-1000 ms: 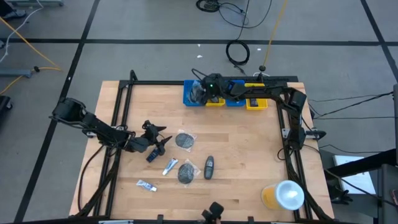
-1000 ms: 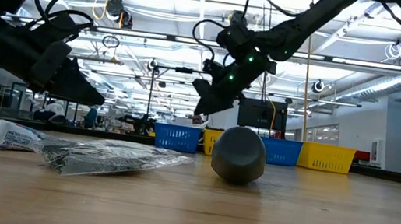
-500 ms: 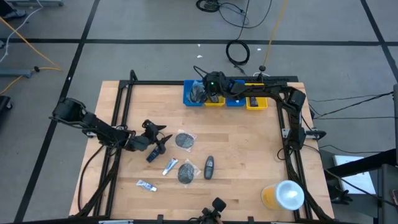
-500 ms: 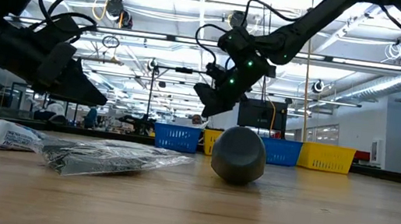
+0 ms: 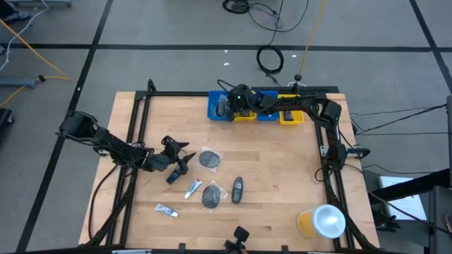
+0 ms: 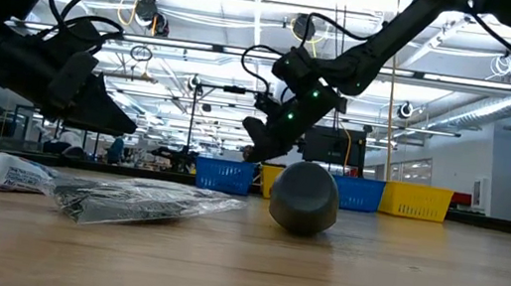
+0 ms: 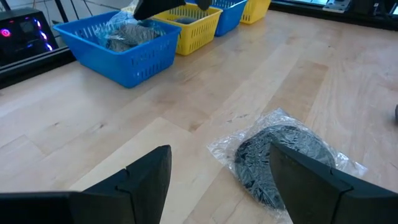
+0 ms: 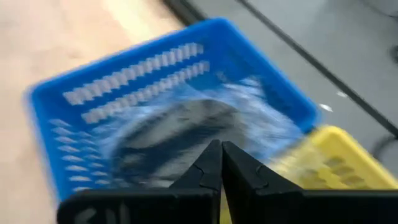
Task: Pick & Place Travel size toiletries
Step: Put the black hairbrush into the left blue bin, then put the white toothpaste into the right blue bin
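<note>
We are looking at a dark round piece in crinkly clear wrap [image 8: 186,127] lying inside the blue slotted plastic bin [image 8: 283,93], just beyond our right gripper [image 8: 219,155], whose jaws are pressing together empty.

We see even, bright overhead light in the high view, with only soft short shadows on the table [image 5: 282,183]. Low view is backlit by ceiling strip lights, so both arms read as silhouettes; the near tabletop is soft. Right wrist view is heavily motion-blurred across the blue bin [image 8: 186,106]. Left wrist view is sharp, with glare on the clear wrapper [image 7: 280,149].
</note>
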`<action>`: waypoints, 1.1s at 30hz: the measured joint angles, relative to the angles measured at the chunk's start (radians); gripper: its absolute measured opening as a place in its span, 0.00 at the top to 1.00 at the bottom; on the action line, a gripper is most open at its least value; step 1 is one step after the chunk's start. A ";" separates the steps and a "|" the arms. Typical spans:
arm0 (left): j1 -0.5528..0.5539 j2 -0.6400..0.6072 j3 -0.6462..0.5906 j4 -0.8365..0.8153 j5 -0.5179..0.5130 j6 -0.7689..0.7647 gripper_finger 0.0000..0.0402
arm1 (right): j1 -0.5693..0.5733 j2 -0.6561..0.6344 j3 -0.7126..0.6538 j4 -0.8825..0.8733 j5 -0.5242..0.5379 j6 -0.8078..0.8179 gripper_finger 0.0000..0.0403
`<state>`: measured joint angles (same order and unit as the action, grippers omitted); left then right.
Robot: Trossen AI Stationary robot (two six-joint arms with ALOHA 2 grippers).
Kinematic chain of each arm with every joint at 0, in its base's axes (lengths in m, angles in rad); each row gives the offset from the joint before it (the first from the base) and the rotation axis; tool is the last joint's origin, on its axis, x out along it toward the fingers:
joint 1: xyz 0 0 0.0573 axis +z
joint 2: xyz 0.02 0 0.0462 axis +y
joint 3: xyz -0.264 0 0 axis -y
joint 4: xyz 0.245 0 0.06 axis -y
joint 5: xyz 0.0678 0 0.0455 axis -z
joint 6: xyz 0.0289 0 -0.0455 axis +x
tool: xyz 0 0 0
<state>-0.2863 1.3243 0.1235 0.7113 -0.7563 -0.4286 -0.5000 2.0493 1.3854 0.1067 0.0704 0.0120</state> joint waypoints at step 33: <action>-0.276 -0.017 0.280 -0.456 0.117 0.112 0.33 | 0.762 -0.294 -0.722 0.974 0.755 -0.186 1.00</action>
<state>-0.5622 1.3069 0.4034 0.2549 -0.6392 -0.3167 0.2621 1.7552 0.6632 1.0811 0.8256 -0.1743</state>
